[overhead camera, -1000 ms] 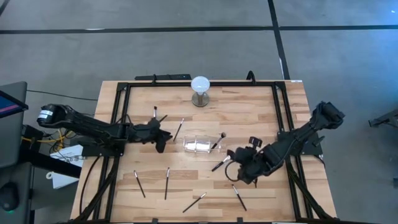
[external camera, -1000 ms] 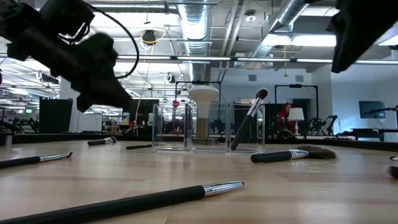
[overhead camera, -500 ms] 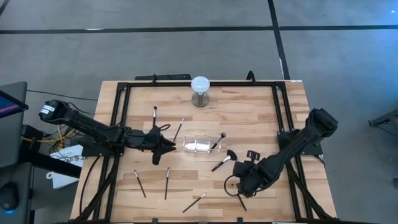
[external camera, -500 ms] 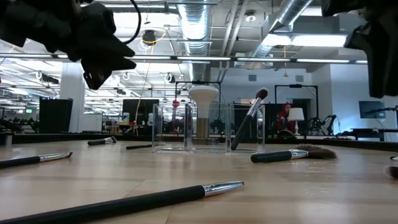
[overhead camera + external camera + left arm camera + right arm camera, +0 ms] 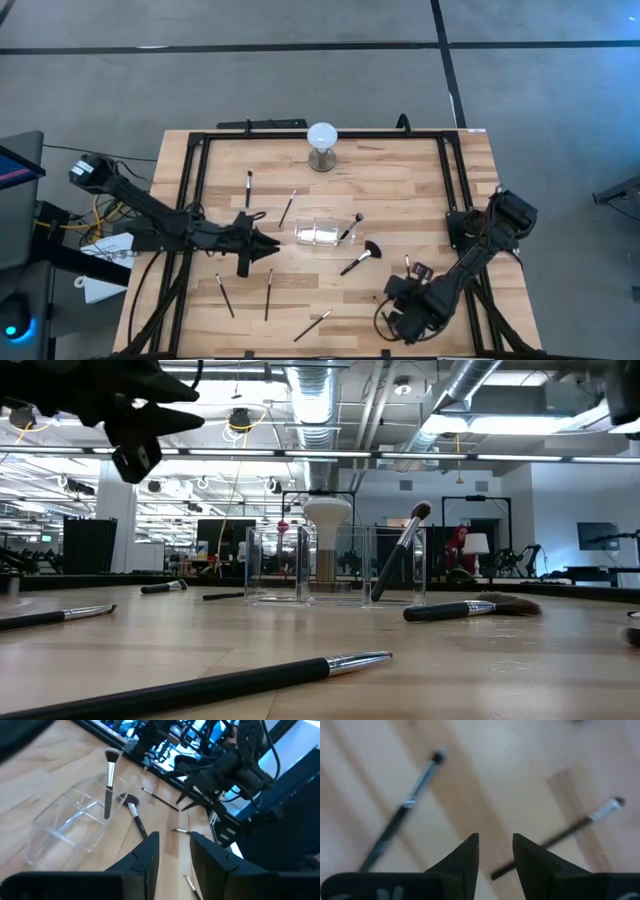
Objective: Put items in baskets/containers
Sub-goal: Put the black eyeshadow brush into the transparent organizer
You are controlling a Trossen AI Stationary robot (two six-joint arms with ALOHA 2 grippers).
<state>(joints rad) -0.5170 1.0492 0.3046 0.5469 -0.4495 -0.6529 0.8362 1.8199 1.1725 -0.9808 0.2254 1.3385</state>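
Observation:
The clear rectangular holder (image 5: 320, 234) stands mid-table. One brush (image 5: 352, 225) leans in it, with its head over the rim. The fan-headed brush (image 5: 360, 257) lies just right of the holder. Slim brushes lie flat at the far left (image 5: 249, 185) (image 5: 287, 207) and at the near side (image 5: 223, 295) (image 5: 268, 293) (image 5: 312, 325). My left gripper (image 5: 264, 250) hovers left of the holder, open by a narrow gap (image 5: 175, 840) and raised above the table (image 5: 130, 420). My right gripper (image 5: 393, 312) hovers near the table's near right. It is also narrowly open (image 5: 495, 840), above two brushes (image 5: 405, 815) (image 5: 570, 835).
A white globe on a metal base (image 5: 322, 140) stands at the far edge, behind the holder. A black frame (image 5: 200, 140) runs around the tabletop. Bare wood lies between the holder and the near brushes.
My left gripper has moved toward the near edge and has risen higher above the table. My right gripper has drawn away from the fan brush toward the near edge. The brushes and the holder have stayed put.

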